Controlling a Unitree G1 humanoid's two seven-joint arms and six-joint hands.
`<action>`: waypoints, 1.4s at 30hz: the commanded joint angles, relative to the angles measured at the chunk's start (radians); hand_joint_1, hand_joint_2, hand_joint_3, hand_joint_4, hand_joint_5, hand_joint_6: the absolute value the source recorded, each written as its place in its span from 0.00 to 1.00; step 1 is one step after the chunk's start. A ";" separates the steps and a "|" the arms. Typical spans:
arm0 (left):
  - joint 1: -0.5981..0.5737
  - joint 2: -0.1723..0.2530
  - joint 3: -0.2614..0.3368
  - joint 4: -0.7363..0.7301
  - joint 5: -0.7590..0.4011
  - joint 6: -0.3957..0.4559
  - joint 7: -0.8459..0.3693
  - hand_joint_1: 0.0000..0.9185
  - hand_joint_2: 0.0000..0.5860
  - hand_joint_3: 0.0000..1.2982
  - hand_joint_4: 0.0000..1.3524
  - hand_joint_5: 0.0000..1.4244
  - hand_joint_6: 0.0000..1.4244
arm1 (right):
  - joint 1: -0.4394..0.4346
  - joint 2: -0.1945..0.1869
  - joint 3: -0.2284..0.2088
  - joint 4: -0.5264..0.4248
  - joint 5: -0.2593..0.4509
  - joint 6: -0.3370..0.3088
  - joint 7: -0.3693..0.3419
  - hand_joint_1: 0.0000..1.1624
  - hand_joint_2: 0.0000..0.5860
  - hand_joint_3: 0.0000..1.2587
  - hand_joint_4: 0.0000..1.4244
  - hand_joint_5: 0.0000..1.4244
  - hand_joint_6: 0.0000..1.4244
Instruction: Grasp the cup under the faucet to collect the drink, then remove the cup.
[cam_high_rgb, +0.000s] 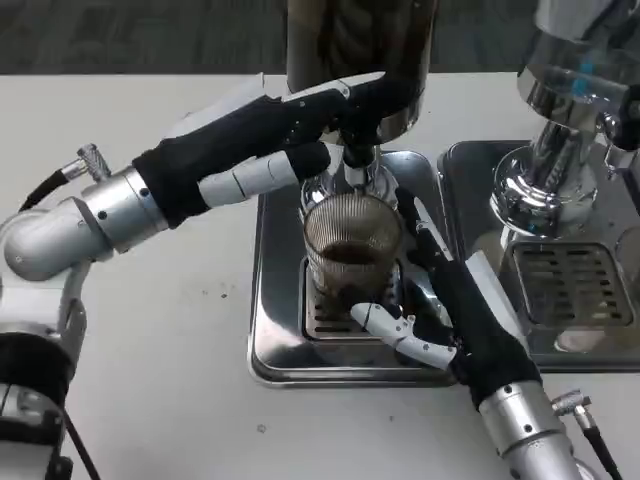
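A ribbed clear cup (350, 252) with dark drink in its lower part stands on the drip grate of the steel tray (275, 340), right under the faucet spout (356, 168). My right hand (440, 300) wraps the cup from the right and front, thumb low across its base, fingers up its right side. Reaching in from the left, my left hand (290, 140) has its fingers on the faucet lever at the bottom of the dark dispenser (360, 50).
A second chrome dispenser (560, 150) with its own drip tray (570, 290) stands at the right, close to my right forearm. White table (170, 360) spreads out to the left and front of the tray.
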 joint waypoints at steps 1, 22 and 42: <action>0.026 -0.005 0.037 -0.006 -0.029 0.047 -0.037 0.00 0.12 0.09 0.02 0.03 0.02 | 0.008 0.007 -0.002 0.007 0.002 -0.026 -0.013 0.55 0.40 0.00 0.00 0.00 0.06; 0.207 0.063 0.214 -0.066 -0.057 0.093 0.010 0.00 0.12 0.11 0.05 0.06 0.05 | -0.010 0.000 0.006 0.026 -0.021 -0.039 -0.016 0.55 0.39 0.00 0.00 0.00 0.06; 0.349 0.113 0.227 -0.043 -0.004 0.095 0.081 0.00 0.16 0.14 0.07 0.07 0.06 | -0.115 0.025 0.011 0.157 -0.072 -0.017 -0.093 0.56 0.37 0.00 0.00 0.00 0.05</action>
